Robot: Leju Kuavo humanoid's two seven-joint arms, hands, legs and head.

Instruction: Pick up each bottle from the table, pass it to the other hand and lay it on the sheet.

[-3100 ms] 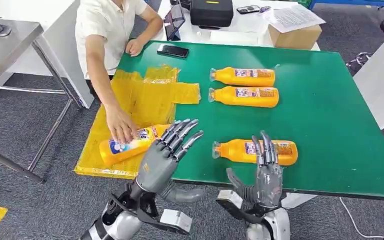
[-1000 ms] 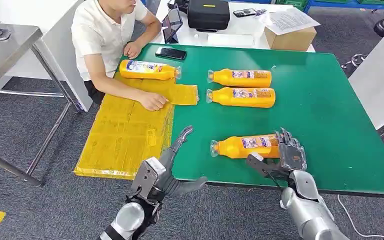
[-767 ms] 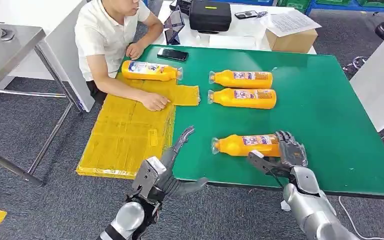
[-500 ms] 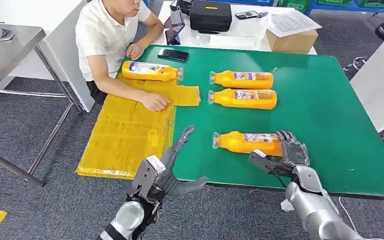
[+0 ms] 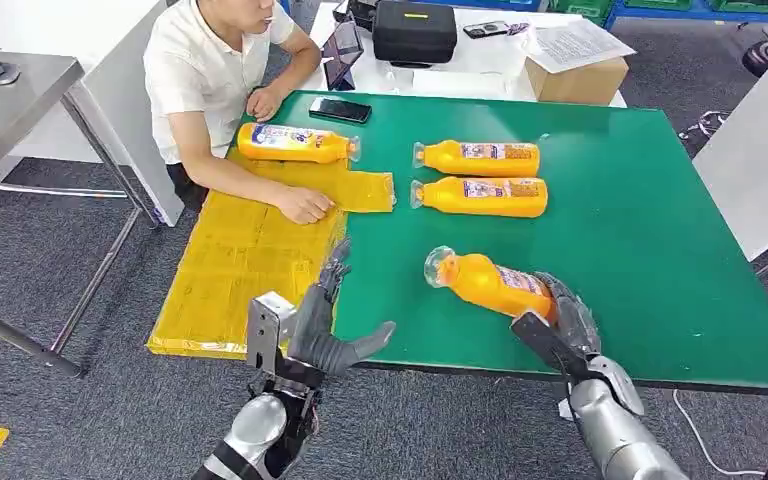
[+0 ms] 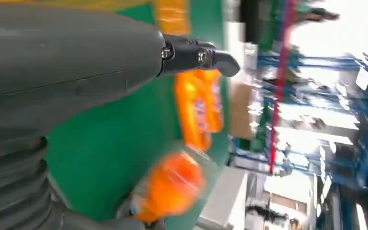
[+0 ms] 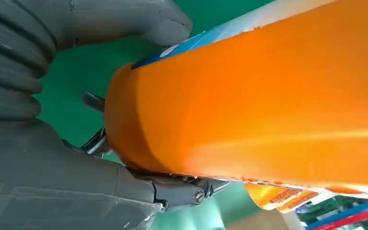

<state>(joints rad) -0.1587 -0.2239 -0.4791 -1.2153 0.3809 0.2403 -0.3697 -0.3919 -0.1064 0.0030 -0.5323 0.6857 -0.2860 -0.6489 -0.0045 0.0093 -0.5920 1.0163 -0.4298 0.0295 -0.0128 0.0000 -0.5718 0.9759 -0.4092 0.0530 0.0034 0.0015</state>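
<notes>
At the near right edge of the table, the right hand grasps the base end of a bottle, lifted and angled so its cap points far and left; the right wrist view shows thumb and fingers wrapped round the orange body. Left of it, at the near table edge, the left hand is released, fingers spread, thumb toward the bottle, holding nothing; the left wrist view shows the cap end blurred just beyond that hand. Beyond lie the sheet, draped over the left table edge, with one bottle at its far end and a person's hand resting on it; two more bottles wait side by side, close together, far on the table. Judged step: the hand-over; carry the cap end into the left palm; let the left hand close firmly round the body before the right lets go; keep the transfer low over the table, lest a slip send the bottle rolling off.
</notes>
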